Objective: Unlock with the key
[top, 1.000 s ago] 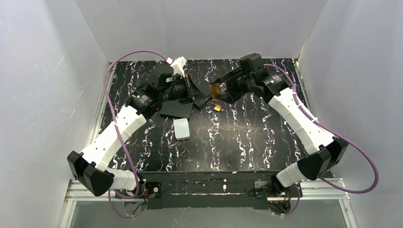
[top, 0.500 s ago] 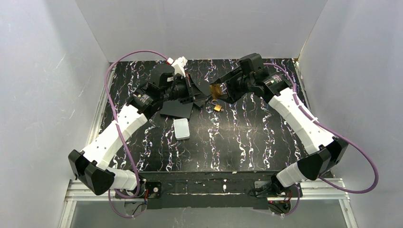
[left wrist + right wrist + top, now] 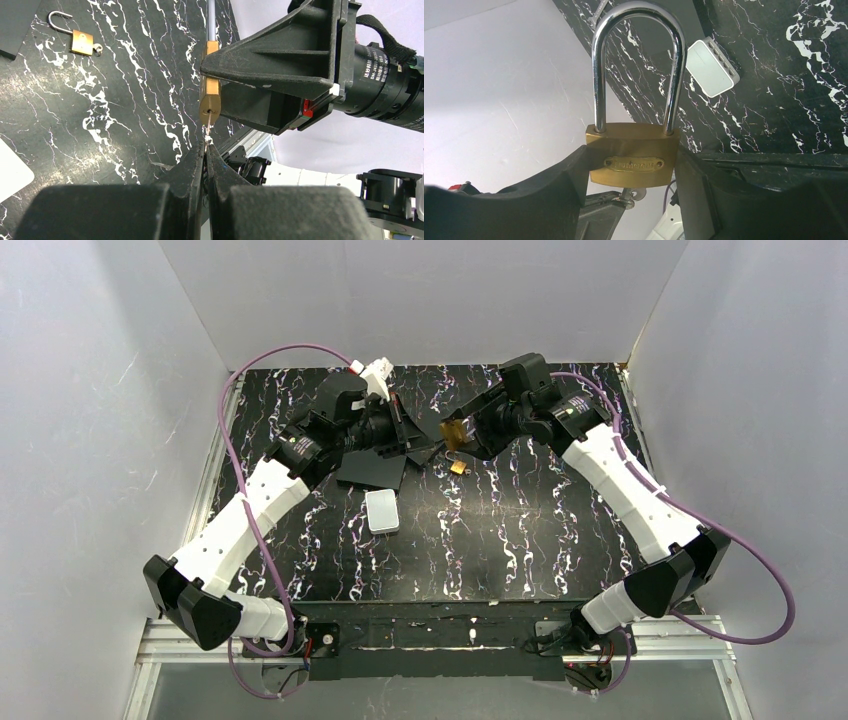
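Observation:
My right gripper [image 3: 631,167] is shut on a brass padlock [image 3: 633,155] and holds it by the body above the table, with both legs of the steel shackle [image 3: 639,10] seated in the body. My left gripper [image 3: 205,147] is shut on a small silver key [image 3: 209,127]. The key's blade meets the keyhole at the bottom of the padlock [image 3: 210,97]. The key's head [image 3: 630,194] shows under the lock in the right wrist view. In the top view the two grippers meet at the padlock [image 3: 452,430] at the back middle of the table.
A second, small brass padlock [image 3: 457,466] lies on the black marbled table with its shackle open; it also shows in the left wrist view [image 3: 80,41]. A white box [image 3: 381,510] lies nearer the middle. A flat black plate [image 3: 372,471] lies under the left wrist.
Both wrists have held nearly still at the meeting point. Both grips are unchanged, and the things on the table have not moved.

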Robot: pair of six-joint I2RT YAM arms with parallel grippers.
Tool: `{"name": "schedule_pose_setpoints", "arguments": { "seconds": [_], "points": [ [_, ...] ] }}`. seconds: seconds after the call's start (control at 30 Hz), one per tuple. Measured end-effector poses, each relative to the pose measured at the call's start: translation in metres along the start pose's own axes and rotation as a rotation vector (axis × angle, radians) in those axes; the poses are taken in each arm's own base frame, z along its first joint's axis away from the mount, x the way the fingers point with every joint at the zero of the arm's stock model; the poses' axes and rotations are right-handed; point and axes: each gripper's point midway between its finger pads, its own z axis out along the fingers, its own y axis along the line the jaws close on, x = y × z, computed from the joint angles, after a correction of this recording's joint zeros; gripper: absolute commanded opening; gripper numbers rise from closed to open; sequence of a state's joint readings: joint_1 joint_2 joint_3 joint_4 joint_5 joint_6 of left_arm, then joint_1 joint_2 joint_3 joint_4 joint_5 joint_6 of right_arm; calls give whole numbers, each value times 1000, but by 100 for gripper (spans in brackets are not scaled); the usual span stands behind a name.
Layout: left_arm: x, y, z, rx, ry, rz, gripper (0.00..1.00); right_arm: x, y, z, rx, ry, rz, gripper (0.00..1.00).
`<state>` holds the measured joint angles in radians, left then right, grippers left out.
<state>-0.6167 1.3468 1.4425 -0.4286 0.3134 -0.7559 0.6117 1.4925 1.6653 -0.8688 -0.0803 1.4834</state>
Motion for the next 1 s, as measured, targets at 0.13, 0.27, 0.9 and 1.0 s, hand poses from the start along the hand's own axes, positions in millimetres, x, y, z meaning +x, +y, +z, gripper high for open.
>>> {"name": "schedule_pose_setpoints", "arguments": {
  "seconds": [0.13, 0.27, 0.9, 1.0],
  "points": [
    [0, 1, 0, -4, -1, -1, 0, 0, 0, 0, 5, -2, -3, 1],
    [0, 1, 0, -5, -2, -4, 0, -1, 5, 3, 3, -1, -7, 1],
    [-1, 14, 0, -75, -19, -32, 0, 0, 5, 7, 10, 1, -7, 1],
    [0, 16, 0, -83, -20, -34, 0, 0, 5, 7, 9, 1, -7, 1]
  ]
}}
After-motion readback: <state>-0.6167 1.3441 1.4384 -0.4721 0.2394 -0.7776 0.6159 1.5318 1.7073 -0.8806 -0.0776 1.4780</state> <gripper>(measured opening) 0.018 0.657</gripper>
